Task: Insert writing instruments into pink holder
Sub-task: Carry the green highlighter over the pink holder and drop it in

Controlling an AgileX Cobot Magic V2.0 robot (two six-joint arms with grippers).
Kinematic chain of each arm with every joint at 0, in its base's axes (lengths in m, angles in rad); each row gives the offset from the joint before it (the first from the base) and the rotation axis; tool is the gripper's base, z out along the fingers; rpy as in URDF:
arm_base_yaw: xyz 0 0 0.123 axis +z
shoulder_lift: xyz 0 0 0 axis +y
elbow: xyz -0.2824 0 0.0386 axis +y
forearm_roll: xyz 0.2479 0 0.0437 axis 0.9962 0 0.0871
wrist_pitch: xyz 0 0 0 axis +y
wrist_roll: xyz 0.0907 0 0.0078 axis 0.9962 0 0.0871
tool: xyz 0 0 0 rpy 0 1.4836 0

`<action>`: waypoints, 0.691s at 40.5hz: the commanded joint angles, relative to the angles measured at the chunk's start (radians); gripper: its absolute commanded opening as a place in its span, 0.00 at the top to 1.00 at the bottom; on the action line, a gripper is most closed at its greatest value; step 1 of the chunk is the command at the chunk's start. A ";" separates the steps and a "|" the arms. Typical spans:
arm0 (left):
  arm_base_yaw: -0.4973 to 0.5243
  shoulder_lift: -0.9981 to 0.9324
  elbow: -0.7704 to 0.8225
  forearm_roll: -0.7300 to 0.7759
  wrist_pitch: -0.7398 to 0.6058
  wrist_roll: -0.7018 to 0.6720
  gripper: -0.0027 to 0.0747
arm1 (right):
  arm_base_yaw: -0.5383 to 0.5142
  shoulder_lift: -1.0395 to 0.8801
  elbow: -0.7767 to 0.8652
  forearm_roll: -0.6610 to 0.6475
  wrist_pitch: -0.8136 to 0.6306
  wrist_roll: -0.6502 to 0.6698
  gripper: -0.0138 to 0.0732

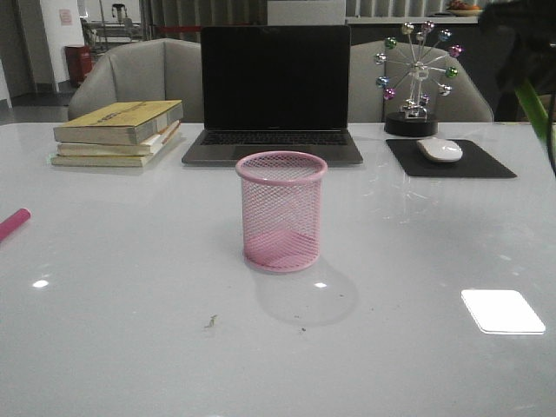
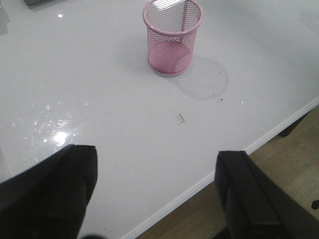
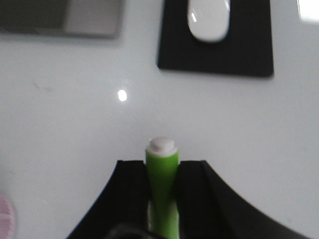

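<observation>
Right gripper [image 3: 160,172] is clamped on the lime green marker [image 3: 161,184], white end poking out past the fingertips; in the front view the marker shows only as a green streak at the right edge of the frame, high above the tabletop. Pink holder [image 1: 281,211] stands upright mid-tabletop, mouth open, nothing visible inside through the mesh. From my right gripper the holder lies toward the tabletop's centre, well apart; only a sliver of pink shows at the edge of the right wrist view. I judge the marker's long axis must come roughly vertical over the rim before release. Left gripper [image 2: 154,194] is spread wide and empty, hovering near the front edge. Magenta marker [image 1: 13,223] lies flat at the left edge, nearer my left arm.
</observation>
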 commanded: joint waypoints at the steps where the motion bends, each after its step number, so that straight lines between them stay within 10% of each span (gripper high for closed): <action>1: -0.009 0.002 -0.028 -0.007 -0.071 0.000 0.26 | 0.095 -0.130 0.060 0.016 -0.278 -0.011 0.63; 17: -0.009 0.002 -0.028 -0.007 -0.071 0.000 0.26 | 0.464 -0.115 0.271 0.004 -0.983 -0.011 0.63; 28: -0.009 0.002 -0.028 -0.007 -0.071 0.000 0.26 | 0.505 0.081 0.271 -0.004 -1.224 -0.010 0.63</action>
